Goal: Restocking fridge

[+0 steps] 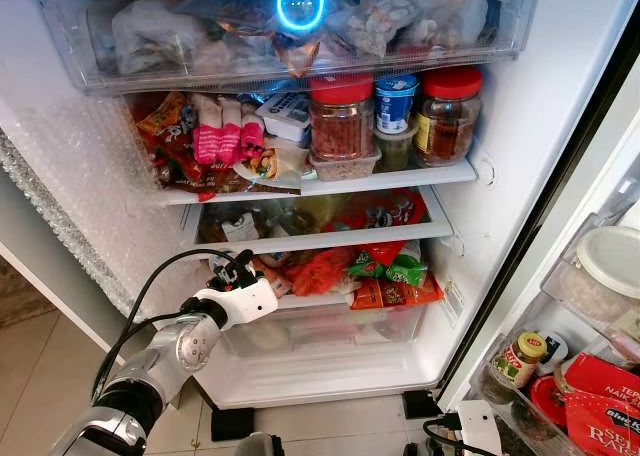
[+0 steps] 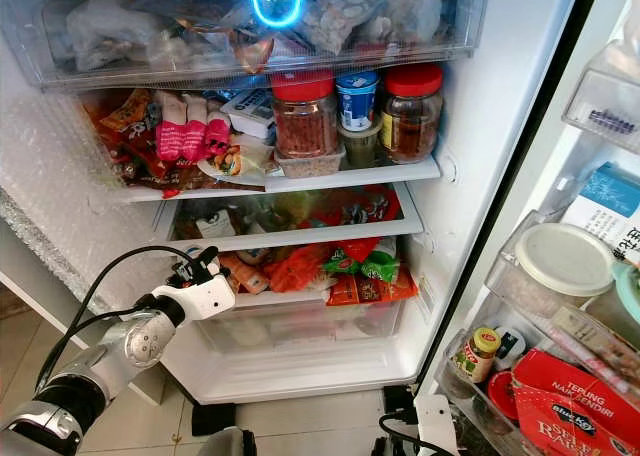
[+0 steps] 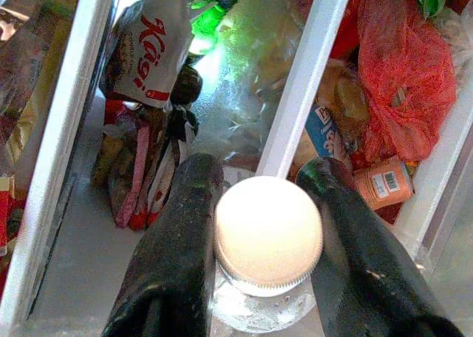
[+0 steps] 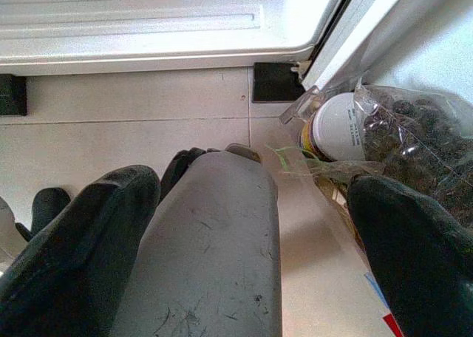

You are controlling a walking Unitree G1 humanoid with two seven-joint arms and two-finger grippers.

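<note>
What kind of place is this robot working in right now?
Most likely a home kitchen. It faces an open fridge packed with jars and snack packets, its door rack holding more food, over a tiled floor. The left gripper holds a white-capped bottle at the lower shelves.

bag (image 3: 148, 49): "kägi" | red box (image 2: 578, 401): "tepung", "bluekey" | white carton (image 2: 605, 208): unreadable print
</note>
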